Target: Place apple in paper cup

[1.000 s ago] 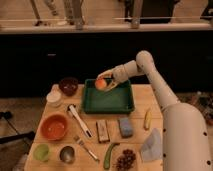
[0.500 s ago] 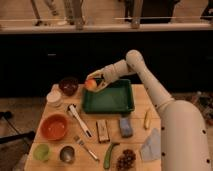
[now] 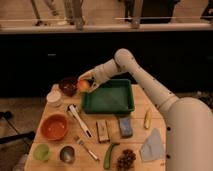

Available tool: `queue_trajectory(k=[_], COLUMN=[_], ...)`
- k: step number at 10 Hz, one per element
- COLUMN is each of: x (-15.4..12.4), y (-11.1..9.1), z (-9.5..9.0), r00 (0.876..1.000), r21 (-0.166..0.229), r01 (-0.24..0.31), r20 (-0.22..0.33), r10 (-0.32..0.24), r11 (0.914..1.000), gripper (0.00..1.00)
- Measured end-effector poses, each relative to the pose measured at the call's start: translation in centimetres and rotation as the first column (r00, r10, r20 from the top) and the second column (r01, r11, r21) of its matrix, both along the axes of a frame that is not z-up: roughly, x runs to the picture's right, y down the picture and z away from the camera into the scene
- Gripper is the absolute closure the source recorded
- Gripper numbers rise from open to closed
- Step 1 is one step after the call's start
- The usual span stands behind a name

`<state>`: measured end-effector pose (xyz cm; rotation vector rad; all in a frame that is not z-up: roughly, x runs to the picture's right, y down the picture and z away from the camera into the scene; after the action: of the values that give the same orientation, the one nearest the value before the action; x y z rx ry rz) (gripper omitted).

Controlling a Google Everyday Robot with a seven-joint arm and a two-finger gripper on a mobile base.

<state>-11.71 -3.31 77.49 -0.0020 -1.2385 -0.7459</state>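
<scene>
The apple (image 3: 83, 85), orange-yellow with a reddish blush, is held in my gripper (image 3: 86, 82) above the table's far left, just left of the green tray (image 3: 109, 97) and beside the dark maroon bowl (image 3: 67, 85). The gripper is shut on the apple, and my white arm reaches in from the right. The paper cup (image 3: 53, 97), short, wide and off-white, stands at the left edge of the table, below and to the left of the apple and apart from it.
An orange bowl (image 3: 54, 126), a light green cup (image 3: 41, 151) and a metal cup (image 3: 67, 154) stand front left. Utensils (image 3: 80, 121), a block (image 3: 103, 131), a blue sponge (image 3: 125, 126), a yellow corn-like item (image 3: 147, 118), a cucumber (image 3: 110, 155), grapes (image 3: 125, 160) and a cloth (image 3: 152, 146) lie on the table.
My gripper has carried the apple leftward, from over the green tray to past its left edge, close to the maroon bowl and nearer the paper cup.
</scene>
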Motion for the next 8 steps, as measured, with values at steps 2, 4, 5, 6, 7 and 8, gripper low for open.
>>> queue_trajectory(k=[2, 4, 5, 6, 7, 8], x=[-1.6, -3.3, -4.1, -4.7, -5.0, -5.9], y=[0.1, 0.1, 0.0, 0.0, -0.1, -0.1], z=[0.0, -0.1, -0.1, 0.1, 0.3, 0.5], r00=[1.000, 0.998, 0.997, 0.995, 0.995, 0.994], r21=[-0.005, -0.021, -0.028, -0.038, -0.046, -0.054], r01=[-0.026, -0.061, -0.070, -0.082, -0.092, -0.091], r20=[0.003, 0.029, 0.039, 0.045, 0.046, 0.053], r10=[0.026, 0.062, 0.071, 0.084, 0.094, 0.094], r11=[0.9997, 0.9979, 0.9972, 0.9959, 0.9947, 0.9944], gripper=[1.00, 1.00, 1.00, 1.00, 1.00, 1.00])
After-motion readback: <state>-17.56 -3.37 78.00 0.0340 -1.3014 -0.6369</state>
